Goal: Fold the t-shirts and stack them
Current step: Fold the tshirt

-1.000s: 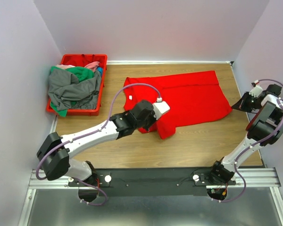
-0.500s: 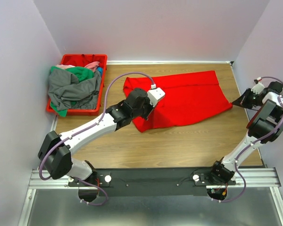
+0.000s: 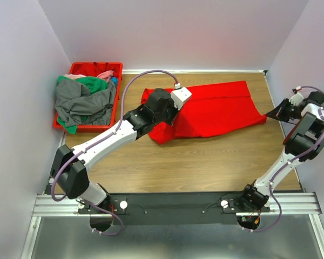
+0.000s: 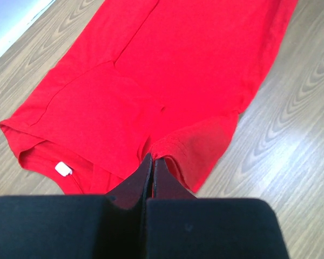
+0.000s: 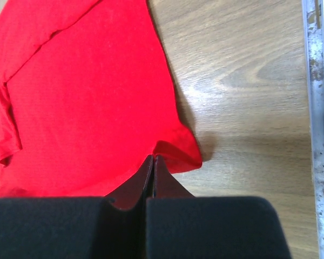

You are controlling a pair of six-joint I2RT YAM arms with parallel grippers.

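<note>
Red t-shirt [image 3: 221, 110] lies across the upper middle of the frame on the table [image 3: 205, 162]; left claw [image 4: 153, 162] clenched on its folded edge; right claw [image 5: 153, 159] pinching its right-hand corner.

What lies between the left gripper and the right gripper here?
Only the red t-shirt, spread on the wooden table, as the top view shows. The left gripper and right gripper are each shut on an edge of it.

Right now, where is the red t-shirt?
In the top view, the red t-shirt lies on the wooden table, toward the back middle, just right of the red crate.
</note>
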